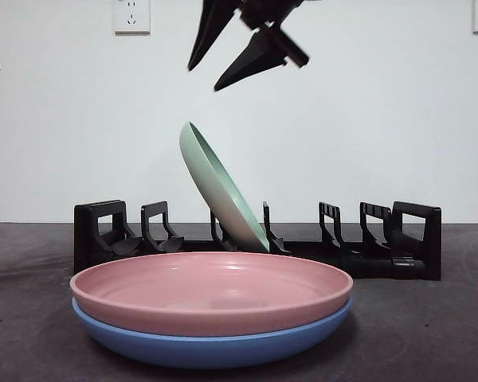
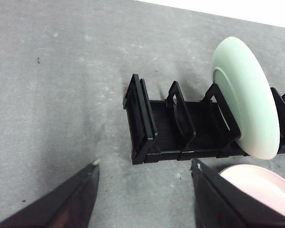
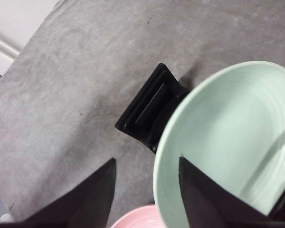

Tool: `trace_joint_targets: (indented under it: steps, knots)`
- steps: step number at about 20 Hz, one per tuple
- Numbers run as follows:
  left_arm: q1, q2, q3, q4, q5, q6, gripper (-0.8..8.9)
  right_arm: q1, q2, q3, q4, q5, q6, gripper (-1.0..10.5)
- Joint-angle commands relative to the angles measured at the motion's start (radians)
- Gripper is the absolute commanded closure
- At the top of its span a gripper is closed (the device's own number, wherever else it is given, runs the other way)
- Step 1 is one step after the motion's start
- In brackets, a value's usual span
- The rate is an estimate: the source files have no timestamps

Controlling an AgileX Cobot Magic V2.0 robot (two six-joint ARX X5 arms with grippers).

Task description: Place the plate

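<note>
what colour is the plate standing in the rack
Pale green plate, clearest in the front view.

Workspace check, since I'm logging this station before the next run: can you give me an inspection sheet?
Surface: dark grey table, a few small specks.
Job's things: green plate stands tilted in the black rack; pink plate is stacked on a blue plate in front of the rack.
Clutter: nothing seen.
Grippers: right gripper open, above the green plate, holding nothing; left gripper open, off to the left of the rack, empty.
Cables: nothing seen.
Surroundings: white wall with a socket behind the table.
</note>
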Motion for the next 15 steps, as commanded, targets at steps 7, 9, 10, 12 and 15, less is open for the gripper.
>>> trace_joint_targets:
  steps: [7, 9, 10, 12, 15]
  knots:
    - [0.002, 0.005, 0.017, 0.014, -0.005, 0.013, 5.04, 0.031, 0.109, 0.037, 0.011, 0.007, 0.021, 7.4]
    - [0.002, 0.005, 0.017, 0.015, -0.006, 0.013, 5.04, 0.037, 0.13, 0.037, 0.007, 0.005, 0.022, 7.4]
    - [0.002, 0.005, 0.017, 0.015, -0.005, 0.013, 5.04, 0.039, 0.138, 0.037, 0.002, 0.008, 0.021, 7.4]
    - [0.002, 0.005, 0.017, 0.015, -0.005, 0.013, 5.04, 0.043, 0.148, 0.037, 0.002, 0.009, 0.022, 7.5]
    - [0.002, 0.005, 0.017, 0.015, -0.005, 0.013, 5.04, 0.056, 0.148, 0.037, 0.002, 0.039, 0.019, 8.5]
